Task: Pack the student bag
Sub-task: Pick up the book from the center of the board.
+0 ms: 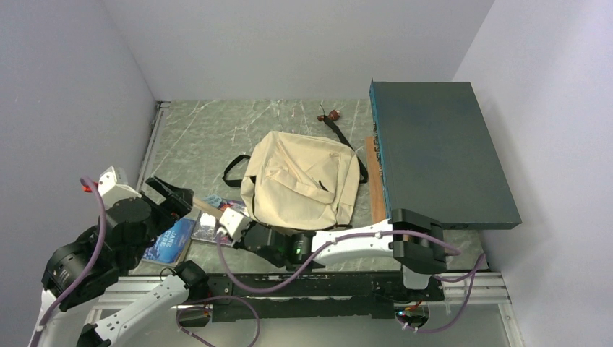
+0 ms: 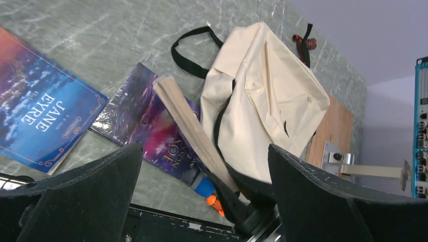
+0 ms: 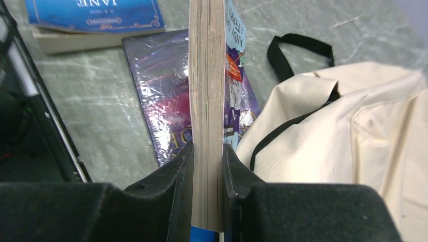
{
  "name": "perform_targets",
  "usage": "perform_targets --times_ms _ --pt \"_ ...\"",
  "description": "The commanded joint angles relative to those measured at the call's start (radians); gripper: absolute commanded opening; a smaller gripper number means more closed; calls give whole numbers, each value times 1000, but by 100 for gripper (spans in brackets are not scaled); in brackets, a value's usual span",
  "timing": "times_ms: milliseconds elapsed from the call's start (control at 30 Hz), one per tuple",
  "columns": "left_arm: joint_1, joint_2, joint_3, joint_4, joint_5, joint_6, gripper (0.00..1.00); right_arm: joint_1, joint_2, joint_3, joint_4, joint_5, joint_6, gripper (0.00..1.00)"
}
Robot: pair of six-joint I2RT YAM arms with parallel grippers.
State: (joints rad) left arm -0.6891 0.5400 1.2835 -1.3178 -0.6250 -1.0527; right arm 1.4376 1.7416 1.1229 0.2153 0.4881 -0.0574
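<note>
The student bag [image 1: 300, 181], a cream canvas backpack with black straps, lies flat mid-table; it also shows in the left wrist view [image 2: 267, 96] and the right wrist view [image 3: 353, 141]. My right gripper [image 3: 208, 148] is shut on a paperback book [image 3: 207, 91], held on edge just left of the bag's near-left corner, above a purple book [image 3: 164, 101]. In the top view the right gripper [image 1: 219, 217] is beside the bag. My left gripper [image 1: 172, 195] is open and empty, raised left of the books. A blue "Jane Eyre" book [image 2: 40, 118] lies flat to the left.
A big dark teal flat box [image 1: 441, 152] stands on the right, with a wooden board [image 1: 374, 181] against its left side. Grey walls close in left, right and back. The black frame rail [image 1: 303, 285] runs along the near edge.
</note>
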Motion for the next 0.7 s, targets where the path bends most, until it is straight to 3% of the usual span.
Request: perform_targets --times_ms 0,200,400,533,667 --pt "2 -10 -42 66 78 6 100 -83 -109 40 0 -133 286 0" --pt "2 -103 -71 238 102 171 100 -171 -203 110 -122 -197 534 0" --pt "2 -142 -105 439 231 522 100 -278 -305 181 -311 -157 875 0" --pt "2 -57 -105 531 436 745 100 -348 -343 219 -347 -139 1009 0" --pt "2 126 -38 473 622 900 97 -417 -354 247 -331 -204 1123 0"
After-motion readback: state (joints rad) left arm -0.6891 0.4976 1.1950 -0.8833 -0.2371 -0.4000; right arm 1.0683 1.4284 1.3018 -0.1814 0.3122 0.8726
